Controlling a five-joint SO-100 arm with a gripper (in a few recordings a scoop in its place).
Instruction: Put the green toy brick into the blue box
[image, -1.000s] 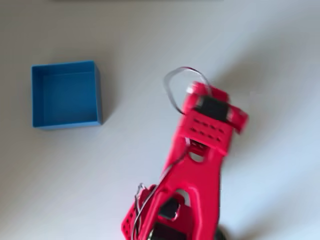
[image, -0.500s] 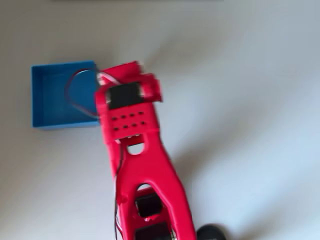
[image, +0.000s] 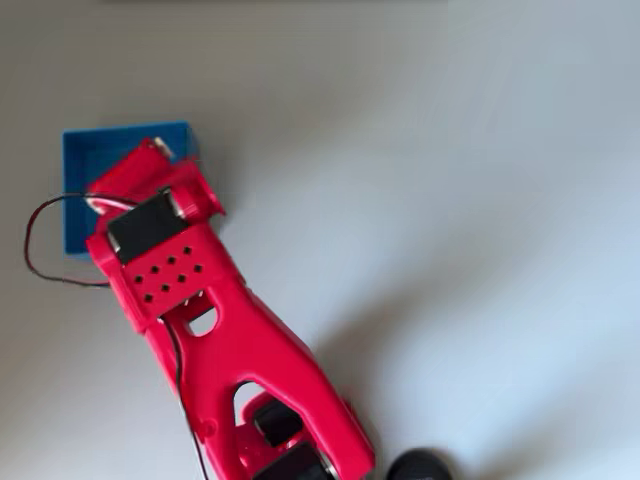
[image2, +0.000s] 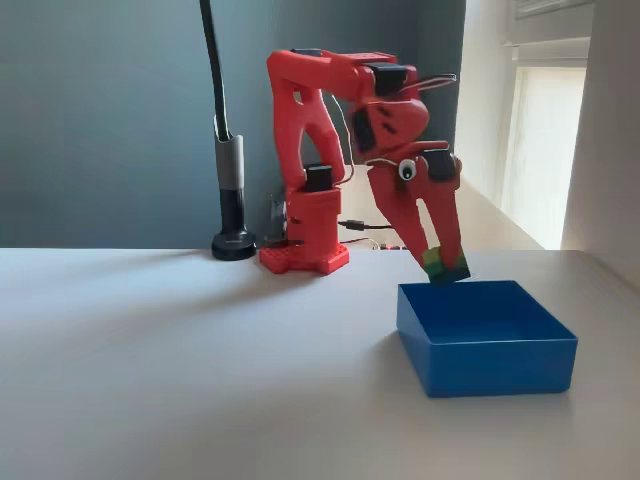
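The red arm's gripper (image2: 443, 266) hangs above the far left part of the blue box (image2: 487, 368) in the fixed view, shut on the green toy brick (image2: 436, 262), which shows between the fingertips. In the overhead view the arm's wrist (image: 150, 230) covers most of the blue box (image: 85, 145); the brick and fingertips are hidden beneath it there.
A black lamp post with a round base (image2: 233, 243) stands beside the arm's red base (image2: 305, 258) at the back of the pale table. A black round object (image: 420, 466) sits at the overhead view's bottom edge.
The arm has swung left across the table, from right of the box to over it. Its wrist now covers the box in the overhead view.
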